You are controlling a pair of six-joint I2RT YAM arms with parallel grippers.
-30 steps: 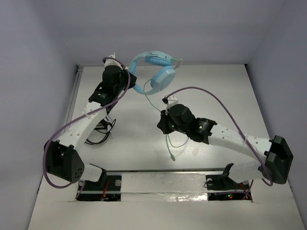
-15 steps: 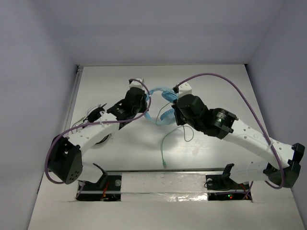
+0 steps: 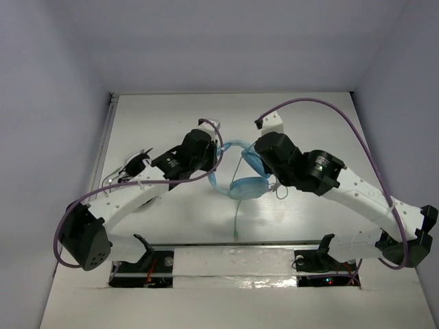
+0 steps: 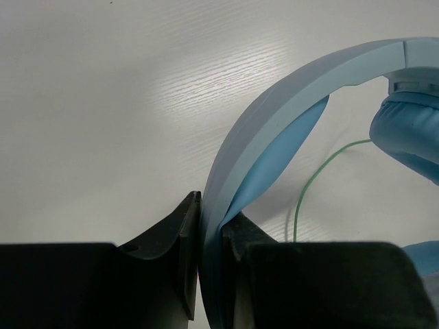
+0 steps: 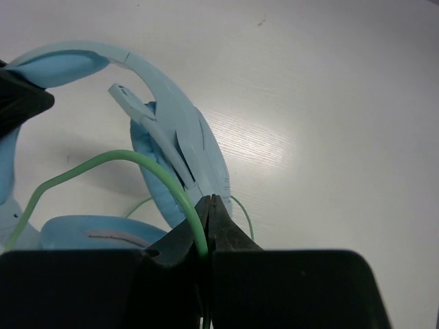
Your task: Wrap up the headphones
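Observation:
The light blue headphones (image 3: pixel 241 177) hang between my two arms above the middle of the table. My left gripper (image 3: pixel 218 152) is shut on the wide headband (image 4: pixel 274 116), which runs up and right out of the jaws. An ear cup (image 4: pixel 411 133) shows at the right of the left wrist view. My right gripper (image 3: pixel 255 159) is shut on the thin pale green cable (image 5: pixel 147 171), which arcs left out of the jaws in front of an ear cup (image 5: pixel 182 154). The cable's free end (image 3: pixel 235 223) hangs down toward the near edge.
A small black-and-white coiled cable bundle (image 3: pixel 134 166) lies on the table at the left, partly under my left arm. Purple robot cables (image 3: pixel 322 113) loop over both arms. The enclosure walls stand at the left, right and back.
My right arm has risen, and my left arm has come down and toward the near side with the headphones. The headset now hangs lower, its ear cup nearer the table, and the cable end hangs straighter.

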